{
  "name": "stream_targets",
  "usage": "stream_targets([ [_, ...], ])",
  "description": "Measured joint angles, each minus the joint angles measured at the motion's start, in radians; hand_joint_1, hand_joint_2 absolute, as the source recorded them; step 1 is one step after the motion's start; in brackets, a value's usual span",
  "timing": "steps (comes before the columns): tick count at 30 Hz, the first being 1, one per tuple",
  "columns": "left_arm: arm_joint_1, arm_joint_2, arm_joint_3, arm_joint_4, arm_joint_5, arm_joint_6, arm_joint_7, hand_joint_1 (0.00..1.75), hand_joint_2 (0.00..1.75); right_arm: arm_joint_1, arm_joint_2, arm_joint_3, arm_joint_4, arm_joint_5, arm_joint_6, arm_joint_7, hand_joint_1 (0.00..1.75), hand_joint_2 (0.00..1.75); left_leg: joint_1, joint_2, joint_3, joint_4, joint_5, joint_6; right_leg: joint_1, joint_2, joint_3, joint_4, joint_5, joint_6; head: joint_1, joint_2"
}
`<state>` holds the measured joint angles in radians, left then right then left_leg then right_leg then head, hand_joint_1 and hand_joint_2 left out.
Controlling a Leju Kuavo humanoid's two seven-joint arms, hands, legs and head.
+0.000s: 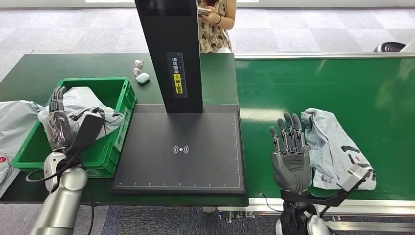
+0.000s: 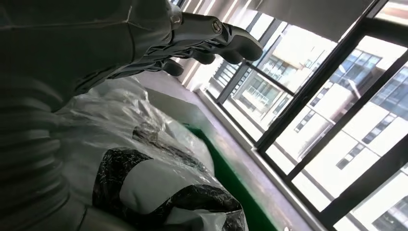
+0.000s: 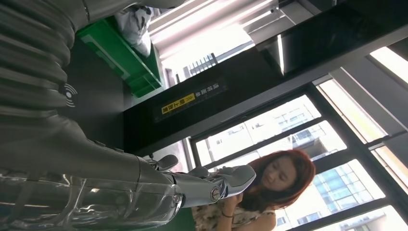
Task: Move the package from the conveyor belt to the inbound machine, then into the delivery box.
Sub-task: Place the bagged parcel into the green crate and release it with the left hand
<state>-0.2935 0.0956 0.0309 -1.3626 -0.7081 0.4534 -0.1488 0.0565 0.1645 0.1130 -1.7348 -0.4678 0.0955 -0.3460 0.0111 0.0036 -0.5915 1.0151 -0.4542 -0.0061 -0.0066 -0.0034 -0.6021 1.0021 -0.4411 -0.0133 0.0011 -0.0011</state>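
Note:
A grey plastic package [image 1: 338,149] with black print lies on the green conveyor belt [image 1: 342,88] at the right. Just left of it my right hand [image 1: 291,154] stands upright, fingers spread, holding nothing. The black inbound machine has a flat scan plate [image 1: 181,149] and a tall column [image 1: 171,54] in the middle. A green delivery box [image 1: 110,142] at the left holds another grey package [image 1: 80,110] [image 2: 144,168]. My left hand [image 1: 59,125] [image 2: 202,41] hovers over that box with fingers extended, empty.
More grey bags [image 1: 12,127] lie left of the box. A white earbud case [image 1: 142,77] and small wrappers [image 1: 138,63] sit on the dark green table behind the box. A person [image 1: 215,24] stands behind the machine column.

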Motion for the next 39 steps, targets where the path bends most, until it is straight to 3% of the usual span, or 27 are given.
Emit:
stream_targets([
  [9,0.217,-0.070,-0.009,-0.341,0.048,0.115,-0.098,0.00,1.75,0.029,0.000,-0.003,-0.006,0.002,-0.011,0.000,0.00,1.75,0.000,0.000,0.000,0.000,-0.002,-0.001,0.000,0.001,0.000,0.000,-0.001,0.001,0.000,0.000],
  [14,0.337,-0.120,-0.047,-0.481,0.016,0.113,-0.086,0.00,1.75,0.038,0.004,-0.004,-0.016,0.011,-0.007,0.007,0.00,1.75,0.000,0.000,0.000,0.000,-0.004,0.000,0.000,0.001,0.000,-0.001,-0.002,0.002,0.000,0.000],
  [20,0.400,-0.166,-0.095,-0.542,0.085,-0.005,-0.073,0.00,1.75,0.039,0.006,-0.005,-0.026,0.053,-0.031,0.011,0.00,1.75,0.000,0.000,0.000,0.000,-0.003,0.000,0.000,0.000,0.000,-0.001,-0.002,0.002,0.000,0.000],
  [24,0.428,-0.190,-0.165,-0.547,0.215,-0.168,-0.068,0.00,1.75,0.040,0.006,0.002,-0.025,0.177,-0.096,-0.017,0.00,1.75,0.000,0.000,-0.001,0.000,-0.003,0.000,0.000,0.000,0.000,-0.001,-0.002,0.002,0.000,0.000],
  [28,0.461,-0.206,-0.242,-0.539,0.353,-0.275,-0.051,0.00,1.75,0.040,0.006,0.034,-0.001,0.306,-0.146,-0.024,0.00,1.75,0.000,0.000,0.000,0.000,-0.004,0.000,0.000,0.001,0.000,-0.001,-0.002,0.002,0.000,0.000],
  [34,0.487,-0.208,-0.332,-0.491,0.401,-0.310,-0.045,0.00,1.75,0.052,0.005,0.074,0.052,0.420,-0.179,0.001,0.00,1.75,0.000,0.000,-0.001,0.000,-0.004,0.001,0.000,0.000,0.000,-0.001,-0.003,0.002,0.000,0.000],
  [39,0.484,-0.208,-0.352,-0.467,0.403,-0.333,-0.043,0.00,1.75,0.073,0.002,0.082,0.074,0.432,-0.180,0.010,0.00,1.75,0.000,0.000,0.000,0.000,-0.004,0.001,0.000,0.000,0.000,-0.001,-0.003,0.002,0.000,0.000],
])
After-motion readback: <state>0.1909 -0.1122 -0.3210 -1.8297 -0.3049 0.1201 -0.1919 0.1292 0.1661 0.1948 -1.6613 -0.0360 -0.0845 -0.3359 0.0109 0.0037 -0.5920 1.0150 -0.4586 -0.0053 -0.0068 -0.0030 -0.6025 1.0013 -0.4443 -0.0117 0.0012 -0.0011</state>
